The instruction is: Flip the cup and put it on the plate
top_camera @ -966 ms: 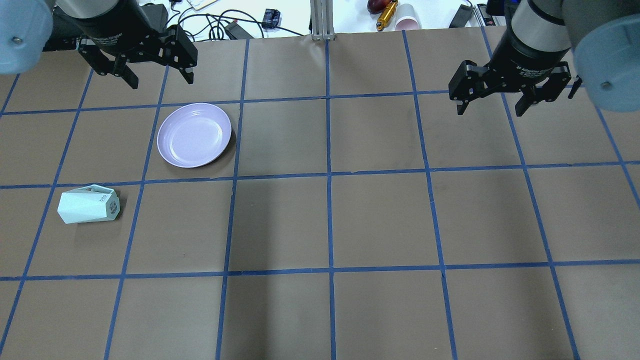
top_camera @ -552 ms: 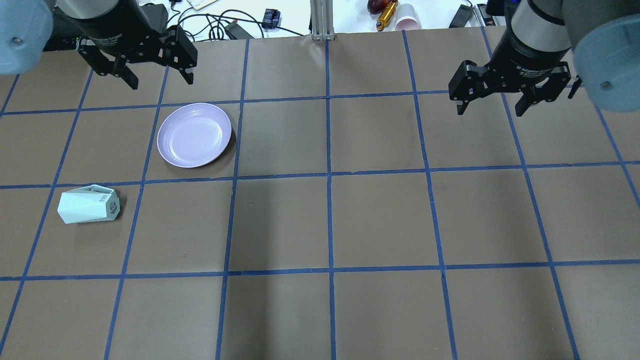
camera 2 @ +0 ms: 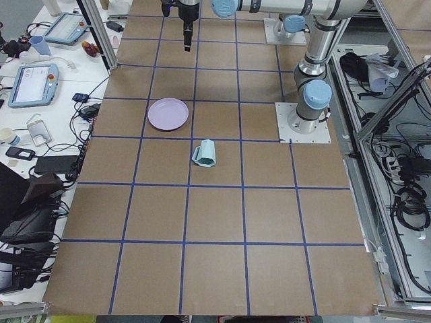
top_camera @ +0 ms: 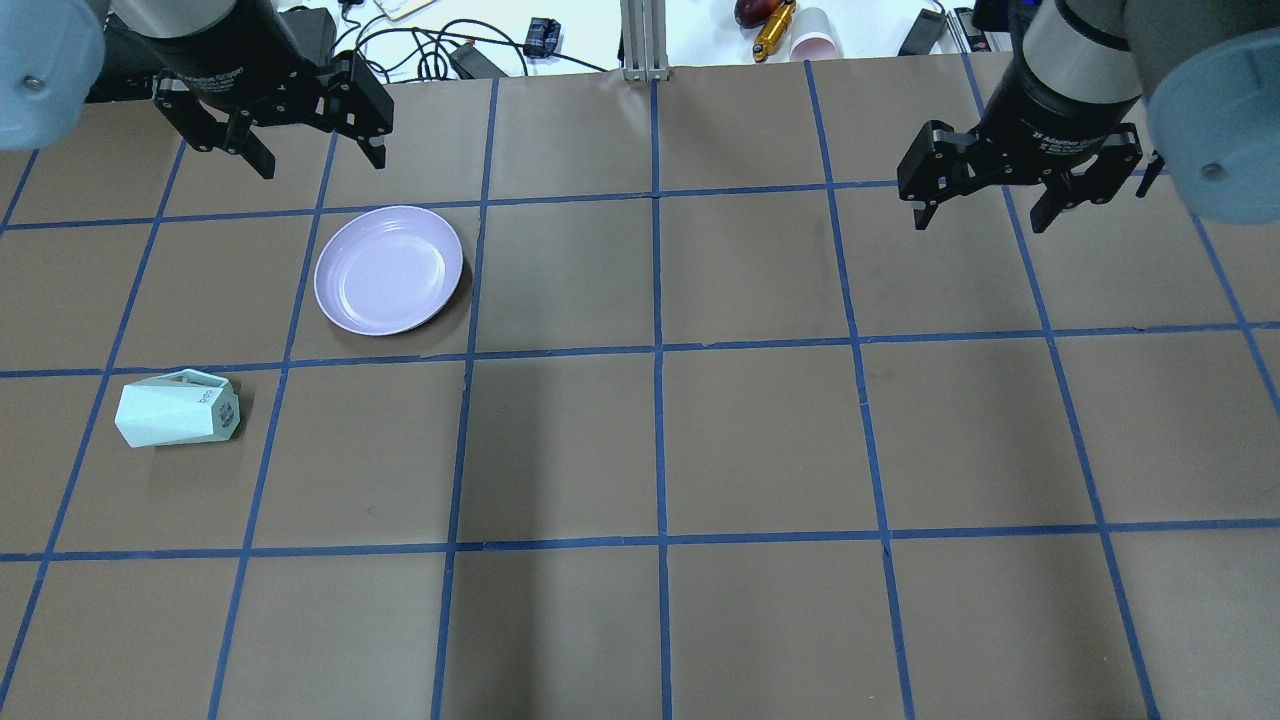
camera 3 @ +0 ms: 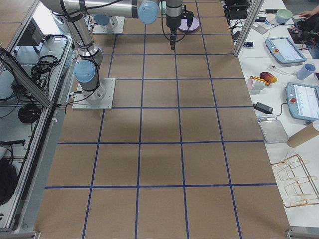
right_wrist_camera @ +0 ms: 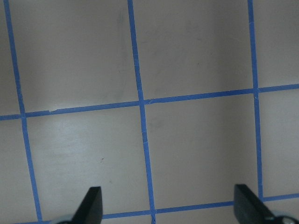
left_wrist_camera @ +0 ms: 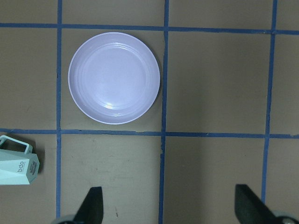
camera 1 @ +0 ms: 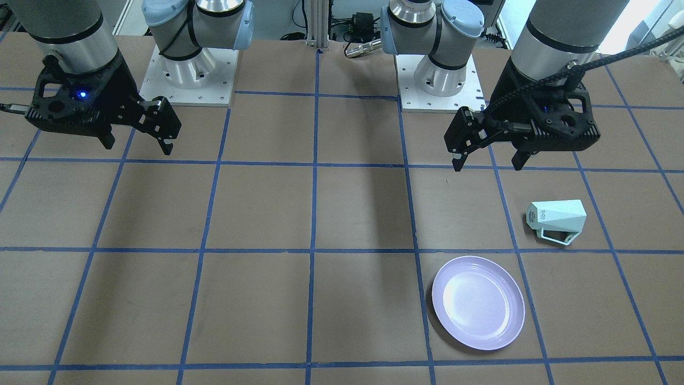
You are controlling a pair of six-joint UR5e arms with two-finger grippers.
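The cup [top_camera: 178, 408] lies on its side, apart from the plate [top_camera: 388, 270].

Glossy plate [top_camera: 388, 270], matt cup [top_camera: 177, 408]

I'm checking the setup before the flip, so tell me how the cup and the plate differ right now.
The cup is mint green and faceted; the plate is lavender, round and smooth. The cup lies on its side, while the plate sits flat, right way up. The plate is clearly wider than the cup. Both rest apart on the brown table, unheld.
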